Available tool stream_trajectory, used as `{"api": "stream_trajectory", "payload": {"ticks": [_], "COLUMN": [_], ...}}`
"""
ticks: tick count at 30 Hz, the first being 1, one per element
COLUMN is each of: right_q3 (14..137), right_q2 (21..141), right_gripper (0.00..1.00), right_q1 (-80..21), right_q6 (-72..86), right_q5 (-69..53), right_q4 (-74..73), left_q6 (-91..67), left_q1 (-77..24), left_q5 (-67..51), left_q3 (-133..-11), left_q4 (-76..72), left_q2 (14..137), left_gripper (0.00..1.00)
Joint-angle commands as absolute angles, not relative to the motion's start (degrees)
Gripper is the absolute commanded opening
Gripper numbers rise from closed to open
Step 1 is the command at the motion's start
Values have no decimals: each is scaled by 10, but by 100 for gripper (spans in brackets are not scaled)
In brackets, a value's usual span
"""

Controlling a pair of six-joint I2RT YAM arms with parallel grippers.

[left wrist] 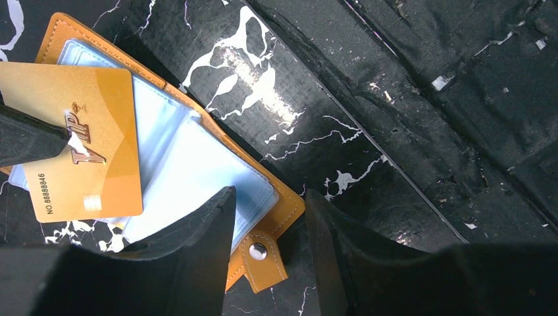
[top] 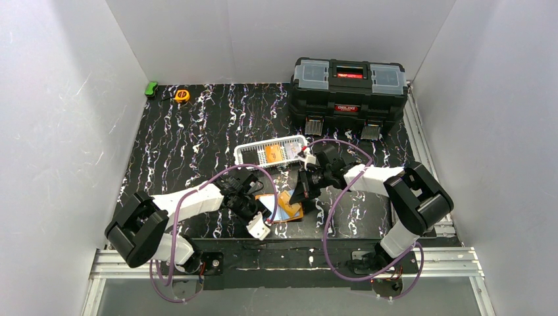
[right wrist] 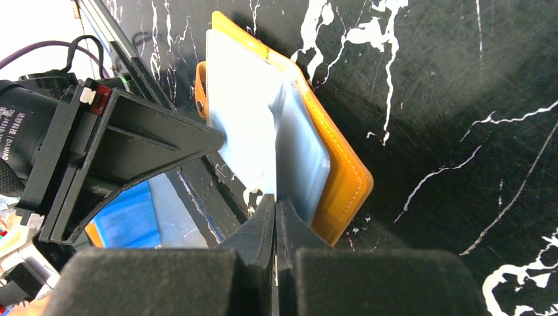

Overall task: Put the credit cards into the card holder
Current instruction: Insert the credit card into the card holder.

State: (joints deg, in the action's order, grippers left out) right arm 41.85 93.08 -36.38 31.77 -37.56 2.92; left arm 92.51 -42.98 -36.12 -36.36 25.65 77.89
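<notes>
Fingers [right wrist: 260, 227] of the right gripper [right wrist: 275, 203] pinch the orange card [left wrist: 85, 141] over the open card holder [left wrist: 287, 209] at the table's [left wrist: 428, 99] near edge (left gripper [left wrist: 270, 193] spread beside it), pocket [left wrist: 217, 171] seemingly straight ahead.

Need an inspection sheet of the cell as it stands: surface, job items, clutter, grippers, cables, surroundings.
Surface: black marbled mat.
Job's things: card holder open on mat; gold card over its pockets; more cards in basket.
Clutter: toolbox, tape measure, green item along far edge.
Grippers: left gripper open, astride card holder's snap edge; right gripper shut on gold card.
Cables: purple cables loop off both arms.
Surroundings: white walls.
</notes>
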Motion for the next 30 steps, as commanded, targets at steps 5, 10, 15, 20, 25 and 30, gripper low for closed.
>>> {"api": "stream_trajectory", "payload": {"ticks": [5,10,15,20,25,30], "right_q3": [425,436,446,454,459,462], "right_q2": [924,943,958,964,962,965], "right_gripper": [1,1,1,1,1,1], "right_q1": [-359,-359,-363,-368,-374,-384], "right_q6": [324,330,335,342,351,360], "right_q5": [-399,-402,-394,-378,-357,-346], "right_q4": [29,34,38,39,38,41], "left_q6": [941,940,941,940,940,939], "left_q1": [-432,-432,-432,-432,-432,-432], "left_q5": [-347,-347,-347,-348,-349,-352], "left_q3": [-349,-352,-350,-349,-348,-347], "left_q4": [286,286,286,285,282,280], "left_q2": [800,803,802,800,799,797], "left_gripper": [41,41,41,41,40,40]}}
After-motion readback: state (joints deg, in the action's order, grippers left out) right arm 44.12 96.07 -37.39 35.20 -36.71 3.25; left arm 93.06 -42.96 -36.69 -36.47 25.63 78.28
